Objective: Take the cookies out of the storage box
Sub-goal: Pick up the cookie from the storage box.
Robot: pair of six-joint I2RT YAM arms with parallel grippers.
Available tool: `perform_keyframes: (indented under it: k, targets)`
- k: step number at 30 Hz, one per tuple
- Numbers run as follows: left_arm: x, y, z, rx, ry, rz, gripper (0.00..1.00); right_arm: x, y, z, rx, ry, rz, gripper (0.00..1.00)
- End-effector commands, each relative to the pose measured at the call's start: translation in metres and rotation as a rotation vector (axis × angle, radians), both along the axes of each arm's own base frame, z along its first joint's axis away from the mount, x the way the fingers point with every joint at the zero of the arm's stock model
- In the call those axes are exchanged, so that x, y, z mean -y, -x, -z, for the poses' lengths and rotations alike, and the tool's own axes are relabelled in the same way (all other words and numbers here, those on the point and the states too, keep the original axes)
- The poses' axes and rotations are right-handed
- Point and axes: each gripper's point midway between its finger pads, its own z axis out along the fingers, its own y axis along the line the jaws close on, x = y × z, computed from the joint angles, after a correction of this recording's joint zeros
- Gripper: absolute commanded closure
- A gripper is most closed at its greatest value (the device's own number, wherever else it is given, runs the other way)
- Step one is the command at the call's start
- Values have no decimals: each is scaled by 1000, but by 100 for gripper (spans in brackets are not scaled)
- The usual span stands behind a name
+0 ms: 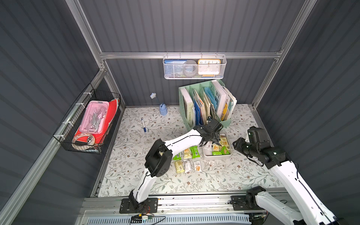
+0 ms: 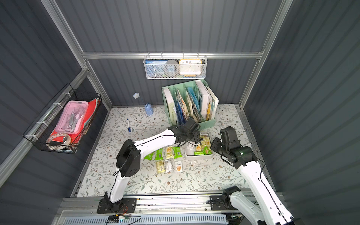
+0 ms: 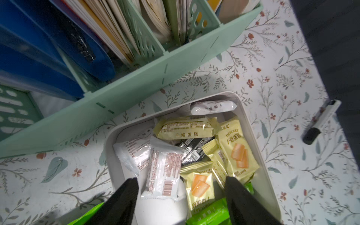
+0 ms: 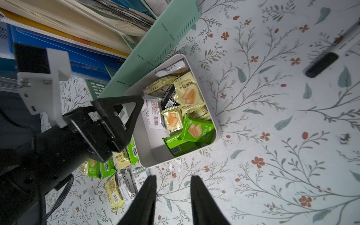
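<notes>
The storage box (image 1: 216, 156) (image 2: 198, 156) (image 3: 251, 124) (image 4: 148, 155) is a shallow light-grey tray in front of the file organiser. Inside it lie cookies (image 1: 224, 143) (image 3: 235, 148) (image 4: 188, 93) in yellow, green, white and one black packet. Several more cookies (image 1: 187, 159) (image 2: 169, 155) (image 4: 115, 192) lie in rows on the floral table left of the box. My left gripper (image 1: 213, 139) (image 3: 182, 181) hangs open just over the box. A white packet (image 3: 163, 175) and a yellow one (image 3: 198, 183) lie below its spread jaws. My right gripper (image 1: 238, 146) (image 4: 173, 177) is open over bare table beside the box, holding nothing.
The mint-green file organiser (image 1: 206, 105) (image 3: 136, 83) stands right behind the box. A black-capped marker (image 3: 321, 122) (image 4: 321, 64) lies on the table past the box. A blue pen (image 1: 143, 124) and a small blue bottle (image 1: 163, 111) are at the back left. Baskets hang on the walls.
</notes>
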Motion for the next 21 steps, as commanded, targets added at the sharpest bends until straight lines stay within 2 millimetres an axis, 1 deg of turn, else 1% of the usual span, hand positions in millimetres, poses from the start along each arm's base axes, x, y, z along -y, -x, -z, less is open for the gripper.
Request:
perform_keyframes:
  k: [1,3,8,11,14,16,21]
  targets:
    - [-20,7,26,-45,-215,39,24,14,13,9,-27,34,56,66]
    - [-19,9,37,-60,-250,49,23,15,16,10,-25,27,64,66]
    - [-19,2,51,-46,-293,48,21,12,20,16,-33,4,63,66]
    - [-13,2,59,-57,-283,60,21,11,20,16,-33,-3,61,66]
    - [-2,3,64,-76,-244,83,23,11,19,17,-34,-8,62,66]
    - [1,3,67,-81,-236,88,26,10,19,17,-35,-12,59,66]
    - [0,-2,76,-83,-272,78,30,8,19,17,-34,-19,56,66]
